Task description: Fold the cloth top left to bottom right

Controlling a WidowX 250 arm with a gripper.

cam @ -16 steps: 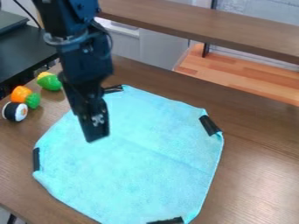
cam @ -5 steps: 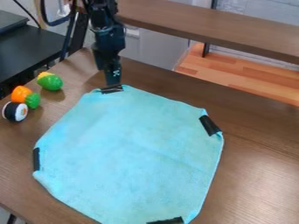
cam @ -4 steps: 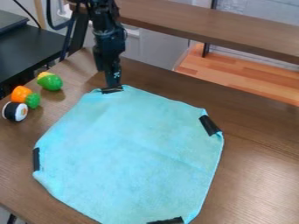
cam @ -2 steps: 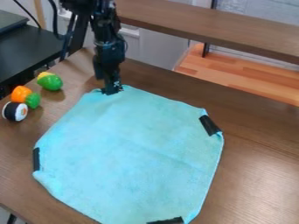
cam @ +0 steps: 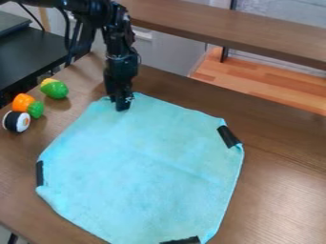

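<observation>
Cloth [cam: 146,162] lies unfolded on the table [cam: 283,190] in the camera view, the gripper [cam: 122,106] at its top-left corner; whether it's closed, I can't tell. Grasping seems in hand; next, lift and carry diagonally. The toy sushi roll [cam: 16,121] and 2 other toys [cam: 56,89] sit left, clear of that path.

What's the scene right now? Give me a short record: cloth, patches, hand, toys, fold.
cloth: blue cloth, spread out on the table
patches: black patches at its right, left and bottom corners
hand: the hand is at the cloth's top-left corner; grip on it unclear
toys: green toy, orange-and-green toy and sushi roll, left of the cloth's top corner
fold: not made; top-left corner not brought across
</observation>
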